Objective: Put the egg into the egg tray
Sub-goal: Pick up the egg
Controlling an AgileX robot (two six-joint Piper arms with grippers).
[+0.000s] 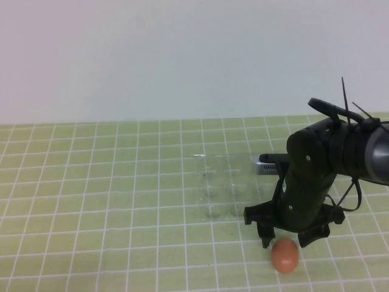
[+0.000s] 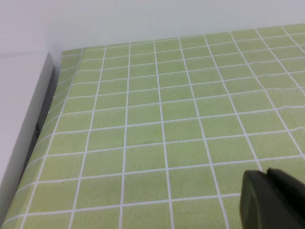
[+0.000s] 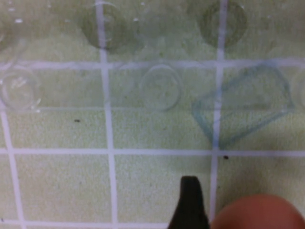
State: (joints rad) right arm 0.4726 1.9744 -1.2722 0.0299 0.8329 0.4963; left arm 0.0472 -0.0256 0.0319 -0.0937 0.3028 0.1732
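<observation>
The orange-brown egg [image 1: 284, 255] lies on the green grid mat near the front edge, right of centre. My right gripper [image 1: 287, 238] is open and hangs just above it, one finger on each side of the egg, not closed on it. In the right wrist view one black finger [image 3: 190, 202] stands beside the egg [image 3: 259, 212]. The clear egg tray [image 1: 209, 159] lies on the mat just behind and left of the egg; its round cups show in the right wrist view [image 3: 162, 88]. My left gripper [image 2: 267, 175] is shut and empty over bare mat, outside the high view.
The green grid mat [image 1: 91, 194] covers the table up to a pale wall at the back. A grey device [image 1: 270, 163] is mounted on the right arm. In the left wrist view a white raised border [image 2: 24, 124] runs along the mat's edge.
</observation>
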